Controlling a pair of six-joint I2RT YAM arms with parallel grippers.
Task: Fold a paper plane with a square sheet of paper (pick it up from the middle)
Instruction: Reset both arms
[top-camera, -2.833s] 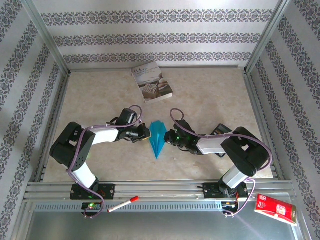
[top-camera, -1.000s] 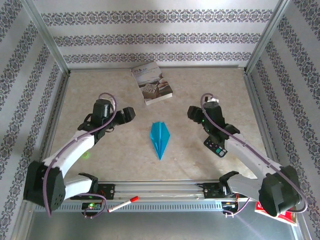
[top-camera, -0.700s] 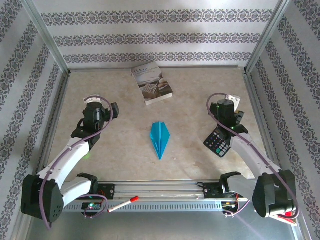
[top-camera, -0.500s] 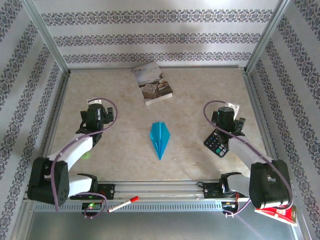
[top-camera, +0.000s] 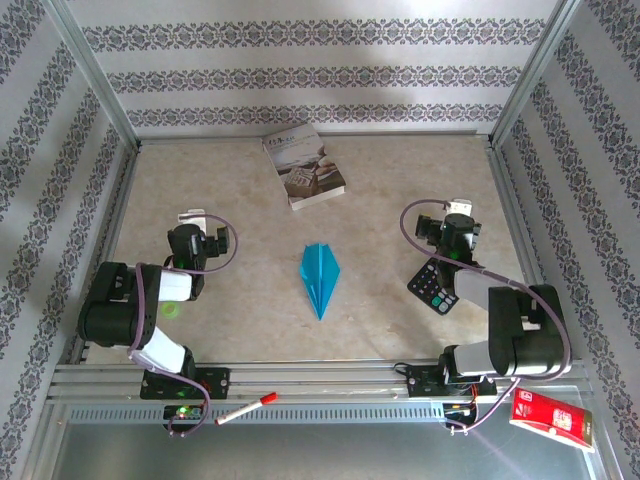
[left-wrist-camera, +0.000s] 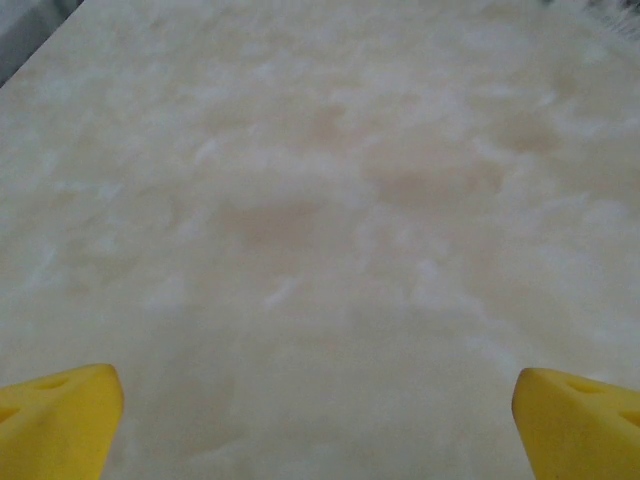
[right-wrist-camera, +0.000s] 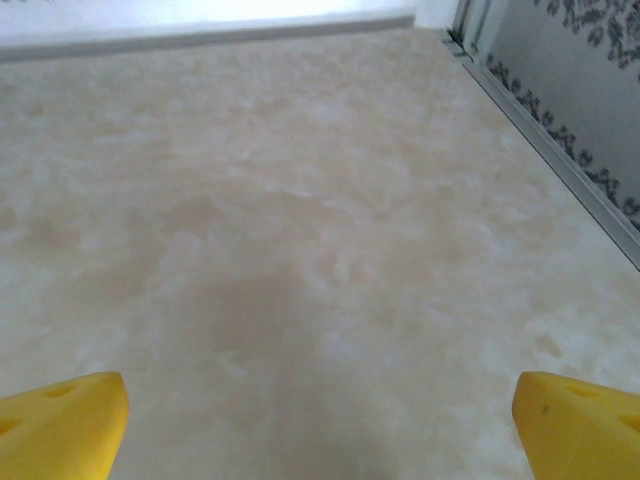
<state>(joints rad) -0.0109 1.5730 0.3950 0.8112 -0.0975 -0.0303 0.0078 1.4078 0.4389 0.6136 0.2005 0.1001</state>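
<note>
A pale marbled bench stands between walls with patterned paper. Two arms are folded back, one on each side of the single teal paper plane, which lies flat with its nose toward the near edge. The left end effector is released, its yellow fingers wide apart over bare bench. The right end effector is released too. One book lies beyond the plane, one calculator to its right, and one red pen nearer, on the rail.
</note>
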